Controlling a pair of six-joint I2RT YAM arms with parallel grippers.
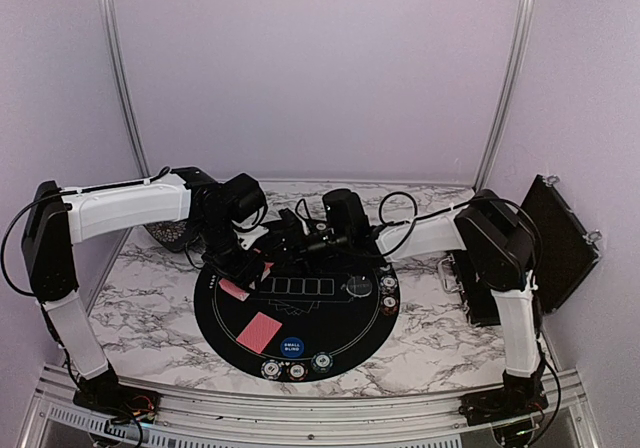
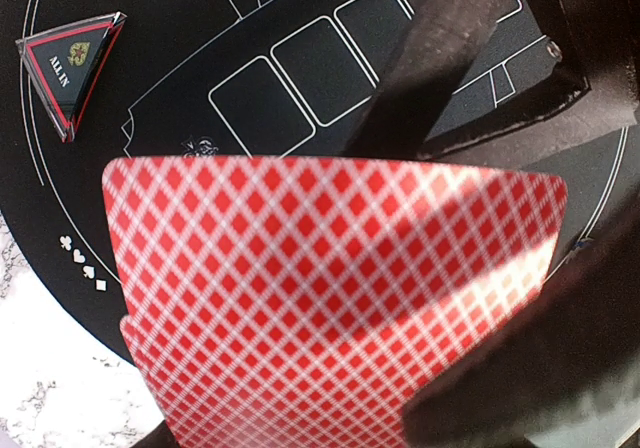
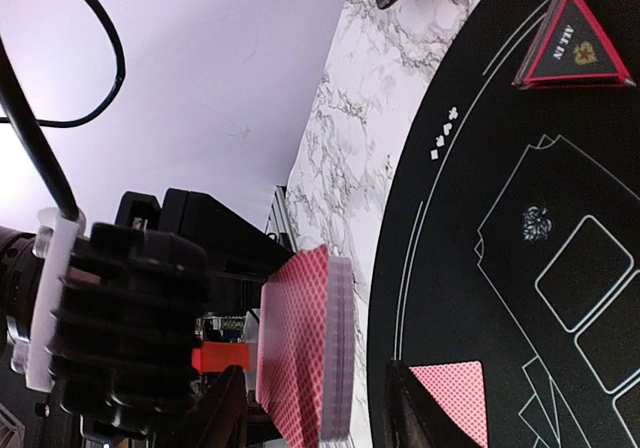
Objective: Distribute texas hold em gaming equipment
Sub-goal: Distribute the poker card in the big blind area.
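Note:
My left gripper (image 1: 236,265) is shut on a deck of red-backed playing cards (image 2: 330,298), held over the left part of the black round mat (image 1: 330,343). In the right wrist view the deck (image 3: 305,358) stands edge-on between the fingers of my right gripper (image 3: 310,370), which is open with a gap on each side. Single cards lie face down on the mat (image 1: 260,332) (image 1: 234,290). A black triangular marker (image 2: 70,60) sits near the mat's rim. A blue button (image 1: 292,346) and poker chips (image 1: 297,371) lie at the mat's near edge, and more chips (image 1: 388,294) at its right.
A black chip case (image 1: 560,230) stands open at the far right by the right arm. A dark object (image 1: 170,234) lies on the marble table (image 1: 140,318) behind the left arm. A dark round button (image 1: 358,286) lies beside the printed card boxes.

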